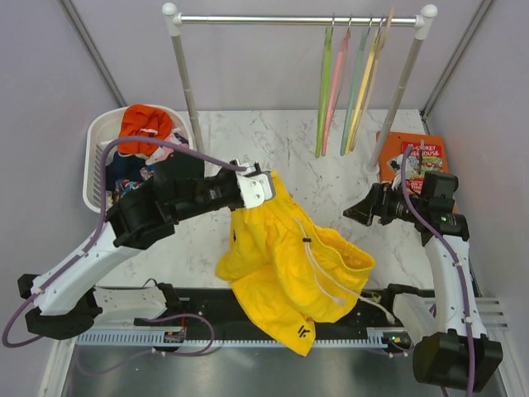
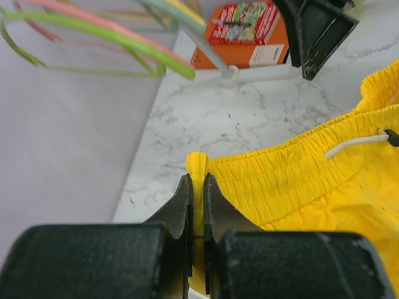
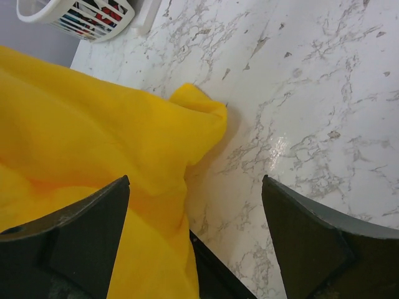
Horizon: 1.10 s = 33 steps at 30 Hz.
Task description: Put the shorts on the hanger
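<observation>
My left gripper (image 2: 196,180) is clamped on the edge of the elastic waistband of the shorts (image 1: 285,265). The rest of the yellow fabric sags away below and to the right of it, onto the marble table (image 1: 331,178). The right gripper (image 3: 194,179) is just right of the pile, fingers spread wide with nothing in them, the loose end of the waistband hanging just in front of it. The green hanger (image 1: 324,91) hangs on the rail (image 1: 297,18) well beyond both grippers, leftmost in a bunch with the pink one (image 1: 335,87). An orange book (image 1: 421,157) sits just behind the right gripper. Behind my left arm, the white basket (image 1: 97,136) holds an orange-red garment (image 1: 145,122) on top of patterned clothes.
</observation>
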Each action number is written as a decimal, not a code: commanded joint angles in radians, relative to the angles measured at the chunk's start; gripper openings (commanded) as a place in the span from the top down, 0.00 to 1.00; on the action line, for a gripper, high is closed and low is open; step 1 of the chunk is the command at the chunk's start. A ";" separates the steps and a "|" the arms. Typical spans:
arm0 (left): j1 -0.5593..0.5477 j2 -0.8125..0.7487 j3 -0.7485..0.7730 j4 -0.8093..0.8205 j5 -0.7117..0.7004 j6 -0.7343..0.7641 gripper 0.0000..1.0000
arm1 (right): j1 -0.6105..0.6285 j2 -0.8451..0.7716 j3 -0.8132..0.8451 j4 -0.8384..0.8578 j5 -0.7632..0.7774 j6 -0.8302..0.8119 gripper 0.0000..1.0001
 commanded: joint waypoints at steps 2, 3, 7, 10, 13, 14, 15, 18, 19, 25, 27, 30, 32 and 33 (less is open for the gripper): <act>0.249 0.032 -0.085 0.076 0.074 -0.248 0.98 | -0.004 0.042 0.013 0.046 -0.067 0.012 0.07; 0.294 0.043 -0.091 0.074 0.088 -0.317 0.98 | -0.004 0.051 0.013 0.046 -0.065 0.009 0.07; 0.464 0.112 -0.134 0.080 0.137 -0.440 0.98 | -0.004 0.069 0.007 0.047 -0.062 -0.008 0.07; 0.550 0.181 -0.166 0.090 0.206 -0.522 0.98 | -0.004 0.108 -0.017 0.075 -0.053 0.001 0.07; 0.599 0.229 -0.208 0.126 0.263 -0.568 0.98 | 0.005 0.173 -0.057 0.121 -0.036 0.076 0.09; 0.612 0.238 -0.228 0.146 0.269 -0.575 0.98 | 0.010 0.195 -0.077 0.159 -0.025 0.118 0.10; 0.616 0.244 -0.234 0.153 0.274 -0.585 0.98 | 0.018 0.239 -0.088 0.180 -0.008 0.141 0.11; 0.627 0.249 -0.268 0.172 0.314 -0.589 0.98 | 0.082 0.337 -0.105 0.260 0.033 0.190 0.15; 0.629 0.246 -0.277 0.176 0.317 -0.589 0.98 | 0.106 0.364 -0.100 0.294 0.048 0.196 0.16; 0.632 0.210 -0.331 0.171 0.346 -0.569 0.98 | 0.349 0.508 -0.088 0.574 0.230 0.317 0.20; 0.633 0.204 -0.331 0.165 0.348 -0.562 0.98 | 0.408 0.563 -0.085 0.651 0.280 0.334 0.21; 0.641 0.198 -0.343 0.151 0.364 -0.565 0.98 | 0.462 0.638 -0.094 0.805 0.360 0.360 0.23; 0.644 0.198 -0.357 0.142 0.377 -0.565 0.98 | 0.485 0.666 -0.123 0.947 0.406 0.409 0.24; 0.644 0.195 -0.361 0.142 0.383 -0.568 0.98 | 0.510 0.690 -0.131 0.984 0.426 0.419 0.25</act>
